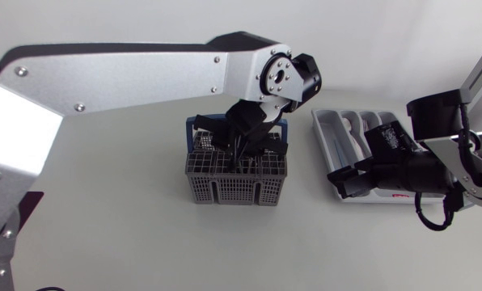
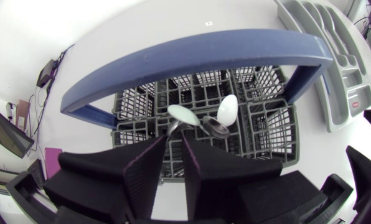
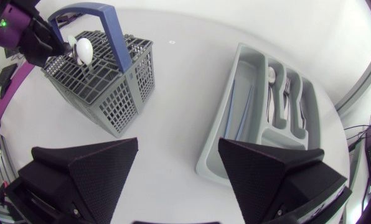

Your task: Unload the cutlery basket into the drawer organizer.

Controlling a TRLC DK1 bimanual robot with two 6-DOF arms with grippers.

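- One grey cutlery basket (image 1: 225,187) with one blue handle (image 2: 192,53) stands mid-table (image 1: 128,226)
- Three spoons (image 2: 229,109) show their bowls in its central compartments
- Left gripper (image 2: 175,144) hangs over the basket by one spoon's handle; grip cannot be told
- Right gripper (image 3: 178,143) is spread wide, holding nothing
- One drawer organizer (image 3: 223,106) lies beside the basket, apart, holding cutlery too small to count
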